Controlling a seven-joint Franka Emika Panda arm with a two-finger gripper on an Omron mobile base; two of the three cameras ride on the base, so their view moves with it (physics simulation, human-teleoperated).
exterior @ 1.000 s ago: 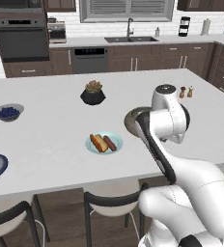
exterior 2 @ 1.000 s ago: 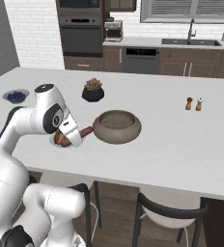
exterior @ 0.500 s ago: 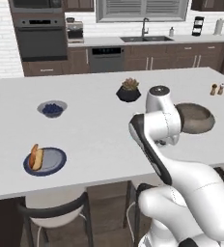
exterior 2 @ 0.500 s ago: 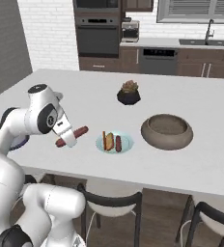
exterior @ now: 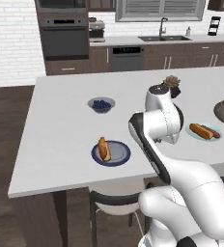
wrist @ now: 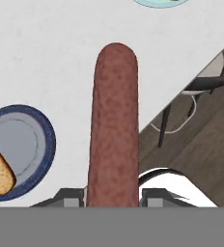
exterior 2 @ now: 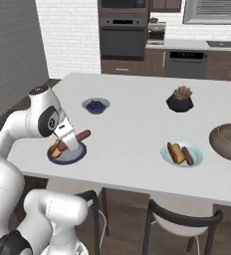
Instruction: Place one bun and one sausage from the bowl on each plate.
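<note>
Jaws (exterior 2: 73, 142) are closed on the sausage (wrist: 113, 125), gripping it near its middle, so it sticks out on both sides of the tips. In the right base view they sit at the left of the frame, right above the dark-rimmed plate (exterior 2: 75, 157).

Now biggest to smallest. First is the white bench (exterior: 65, 125), which fills the middle of both base views. Next is the brown bowl (exterior 2: 230, 142), at the right edge of the right base view, well away from the jaws. Then come the two plates. The teal plate (exterior 2: 196, 158) at the centre right already has a bun and a sausage on it (that one looks done). The dark-rimmed plate has one bun (exterior: 103, 148) on it and no sausage yet.

I think the drop comes next, and it turns on one thing. In the hand view the plate lies at the lower left, off to the side of the sausage. The far end of the sausage points out over bare bench, not over the plate. So the hand likely needs to slide toward the plate until the whole sausage hangs over it, beside the bun.
</note>
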